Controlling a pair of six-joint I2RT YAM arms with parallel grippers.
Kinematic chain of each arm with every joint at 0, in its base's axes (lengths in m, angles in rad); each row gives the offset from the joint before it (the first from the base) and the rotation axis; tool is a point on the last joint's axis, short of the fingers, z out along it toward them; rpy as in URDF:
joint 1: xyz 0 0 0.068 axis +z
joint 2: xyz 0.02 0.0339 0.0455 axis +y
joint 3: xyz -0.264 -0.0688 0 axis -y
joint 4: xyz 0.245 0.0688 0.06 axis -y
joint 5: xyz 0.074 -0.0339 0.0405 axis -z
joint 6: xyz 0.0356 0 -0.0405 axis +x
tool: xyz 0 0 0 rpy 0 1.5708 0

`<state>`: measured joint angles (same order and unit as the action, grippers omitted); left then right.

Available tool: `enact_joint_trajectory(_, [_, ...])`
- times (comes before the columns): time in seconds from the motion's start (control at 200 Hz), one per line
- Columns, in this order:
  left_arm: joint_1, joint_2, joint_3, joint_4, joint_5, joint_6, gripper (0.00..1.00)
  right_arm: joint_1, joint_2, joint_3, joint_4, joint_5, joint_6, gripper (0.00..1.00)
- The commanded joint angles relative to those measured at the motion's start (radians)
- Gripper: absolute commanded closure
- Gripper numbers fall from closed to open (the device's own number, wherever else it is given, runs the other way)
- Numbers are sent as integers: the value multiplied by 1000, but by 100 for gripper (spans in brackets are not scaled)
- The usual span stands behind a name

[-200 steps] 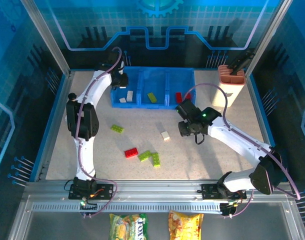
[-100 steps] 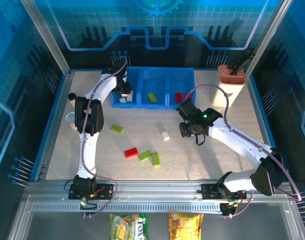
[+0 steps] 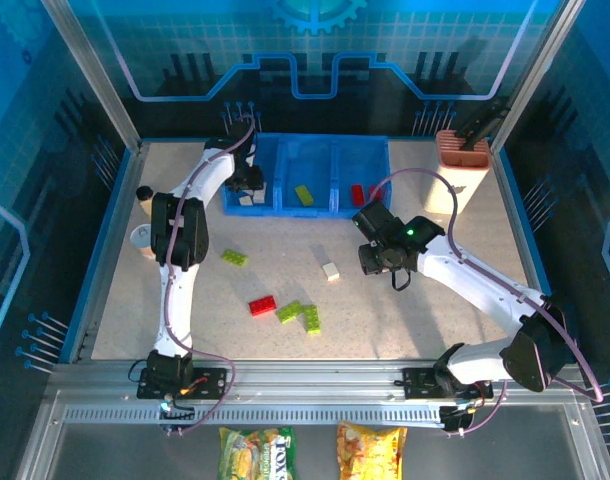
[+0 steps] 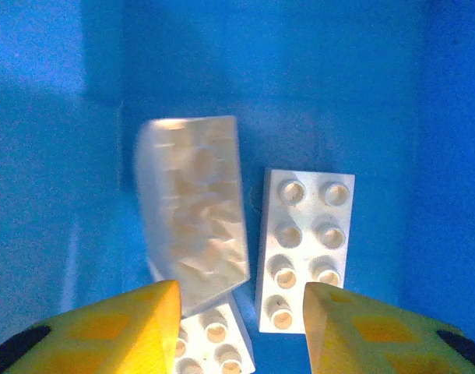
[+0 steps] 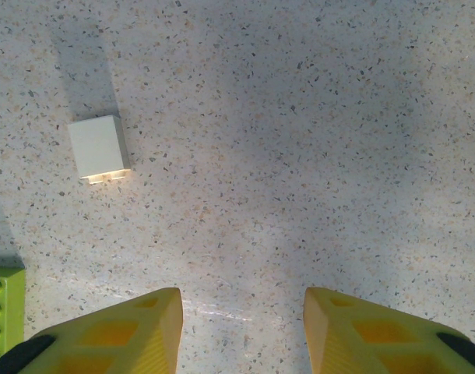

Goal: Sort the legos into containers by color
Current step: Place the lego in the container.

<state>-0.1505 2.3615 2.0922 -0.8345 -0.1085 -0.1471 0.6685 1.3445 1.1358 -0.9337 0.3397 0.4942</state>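
Left tool [image 4: 241, 300], fingers apart, hangs over the tray's left compartment [image 4: 58, 93], where a blurred white lego [image 4: 195, 210], seemingly tilted, lies beside a flat white lego [image 4: 307, 241]. Right tool [image 5: 241, 304], fingers apart and empty, hovers above the counter [image 5: 315, 117] near a loose white lego [image 5: 100, 148].

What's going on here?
Two arms sort small plastic bricks by colour into a blue three-compartment tray. The left gripper is open over the left compartment, a blurred, tilted white brick below it among other white bricks. The right gripper hangs open and empty over the speckled table near a small white brick. A red brick and lime green bricks lie loose.
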Motion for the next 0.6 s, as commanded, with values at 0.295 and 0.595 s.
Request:
enact_joint_trajectory(0.295, [6, -163, -81, -29, 79, -9, 54, 17, 24, 11, 10, -31, 12, 54])
enact_joint_trajectory(0.595, [8, -342, -281, 6, 127, -37, 54, 140, 101, 57, 15, -37, 66, 54])
